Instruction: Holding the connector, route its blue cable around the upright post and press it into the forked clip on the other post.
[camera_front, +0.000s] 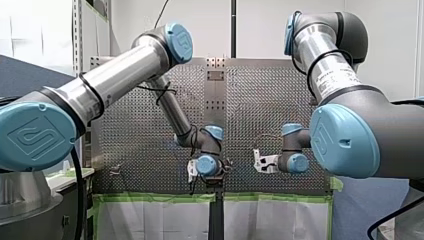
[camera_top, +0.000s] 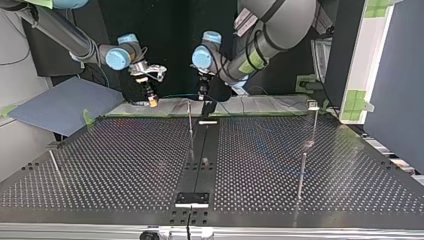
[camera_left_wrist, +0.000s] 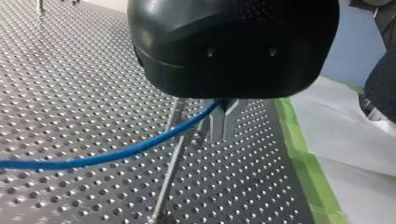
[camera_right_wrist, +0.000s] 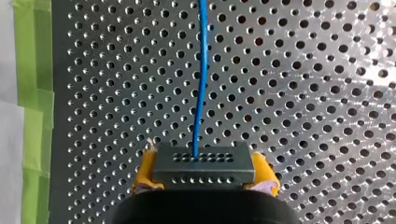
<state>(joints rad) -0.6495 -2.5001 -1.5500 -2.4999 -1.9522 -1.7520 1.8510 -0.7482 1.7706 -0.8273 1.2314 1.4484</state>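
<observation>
1. Holding the connector (camera_right_wrist: 204, 163) tight, my right pincer (camera_right_wrist: 204, 176) has a yellow pad on each side of it, near the desk's (camera_top: 125, 165) green-taped edge.
2. The blue cable (camera_right_wrist: 200, 93) comes out of the connector and runs straight ahead over the desk.
3. My left pincer (camera_left_wrist: 224, 123) looks pressed together on the cable, just beside the thin upright post (camera_left_wrist: 167, 177).
4. I cannot tell which side of that post the cable passes.
5. The other post (camera_top: 314, 125) is well apart, near the desk's corner at the top view's right. I think the small piece on top is the forked clip (camera_top: 312, 104).
6. If I pull too hard, the cable may slip from the left pincer or tug the connector crooked.
7. If I swing too low, a metal finger may bump the thin post and bend it.
8. If the cable goes slack, it may slide off the post and miss the clip.
</observation>
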